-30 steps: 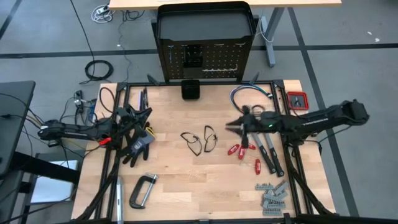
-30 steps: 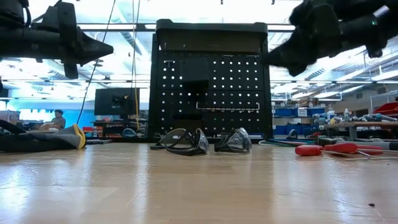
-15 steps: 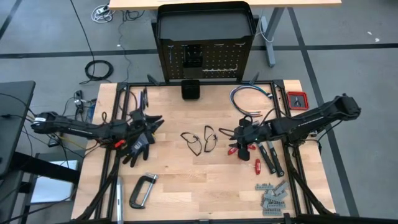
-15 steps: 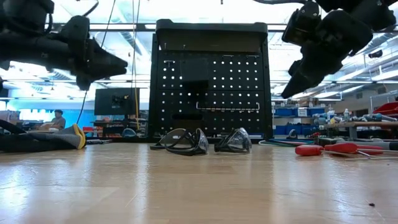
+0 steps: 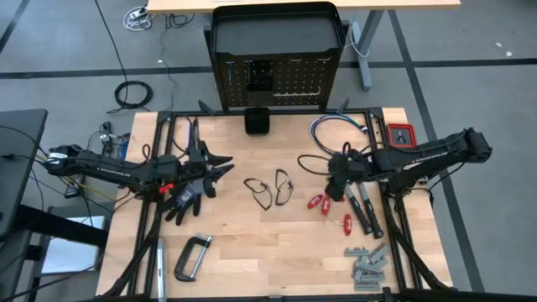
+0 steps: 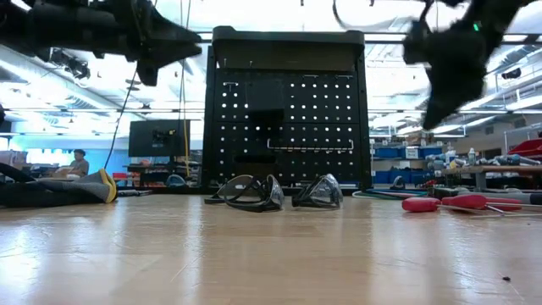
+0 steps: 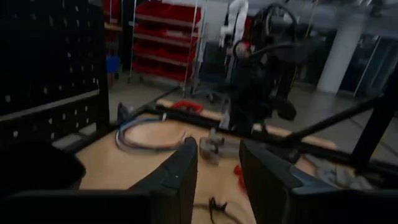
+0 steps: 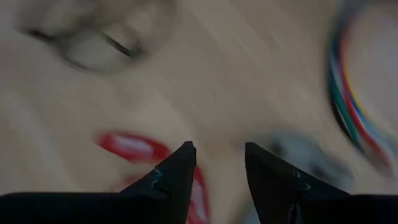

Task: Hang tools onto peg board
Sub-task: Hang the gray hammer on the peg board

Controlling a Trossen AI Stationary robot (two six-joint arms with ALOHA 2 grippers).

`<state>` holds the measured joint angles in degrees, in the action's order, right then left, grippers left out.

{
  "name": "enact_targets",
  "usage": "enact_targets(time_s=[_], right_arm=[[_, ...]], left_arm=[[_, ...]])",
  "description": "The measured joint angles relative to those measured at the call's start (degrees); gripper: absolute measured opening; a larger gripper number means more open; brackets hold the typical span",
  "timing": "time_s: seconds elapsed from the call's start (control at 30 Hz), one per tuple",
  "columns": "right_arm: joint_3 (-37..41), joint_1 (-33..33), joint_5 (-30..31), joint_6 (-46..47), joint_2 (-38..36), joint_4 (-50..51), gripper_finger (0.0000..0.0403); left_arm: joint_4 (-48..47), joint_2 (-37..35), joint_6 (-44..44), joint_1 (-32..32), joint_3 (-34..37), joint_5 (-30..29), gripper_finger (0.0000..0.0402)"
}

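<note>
My left gripper (image 5: 225,164) (image 7: 217,155) hangs open and level over the table's left part, just past the black work glove (image 5: 186,195), with nothing between its fingers. My right gripper (image 5: 330,186) (image 8: 219,155) is open and slants down above the red-handled drivers (image 5: 319,201) (image 8: 130,146), clear of them. Two thin black-framed glasses (image 5: 268,190) (image 6: 250,192) lie mid-table on the wood. The grey C-clamp (image 5: 193,256) lies flat near the front left. The peg board (image 5: 275,84) (image 6: 284,127) stands upright beyond the far edge.
A small black box (image 5: 257,120) sits at the far edge before the peg board. Blue-white cables (image 5: 340,130) and a red tray (image 5: 401,134) lie at the far right. Black-handled tools (image 5: 365,210) and grey metal pieces (image 5: 365,264) lie at the right and front right.
My left gripper has moved toward the table's right edge and risen, leaving the glove behind. My right gripper has drawn back a little toward the right edge, tipped from level to slanting down and rolled, and now hangs over the red drivers.
</note>
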<state>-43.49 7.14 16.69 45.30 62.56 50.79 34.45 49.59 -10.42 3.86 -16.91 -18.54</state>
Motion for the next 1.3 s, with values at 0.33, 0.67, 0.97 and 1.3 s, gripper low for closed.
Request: enact_targets(time_s=[0.33, 0.67, 0.97, 1.3], right_arm=[[11.1, -0.5, -5.2, 22.2, 0.2, 0.8, 0.0153], [19.6, -0.6, -7.3, 24.6, 0.2, -12.0, 0.0152], [22.9, 0.0, -2.0, 23.2, 0.4, -18.6, 0.0128], [23.2, -0.1, 3.6, 16.3, 0.6, -21.3, 0.0091]], left_arm=[[11.5, 9.4, 1.0, -0.1, 0.0, -0.2, 0.0127], [12.4, 13.2, -0.5, -0.1, 0.0, 0.1, 0.0145], [12.0, 13.5, -2.0, -0.1, 0.0, 1.4, 0.0158], [11.9, 13.5, -3.6, -0.1, 0.0, 1.7, 0.0158]])
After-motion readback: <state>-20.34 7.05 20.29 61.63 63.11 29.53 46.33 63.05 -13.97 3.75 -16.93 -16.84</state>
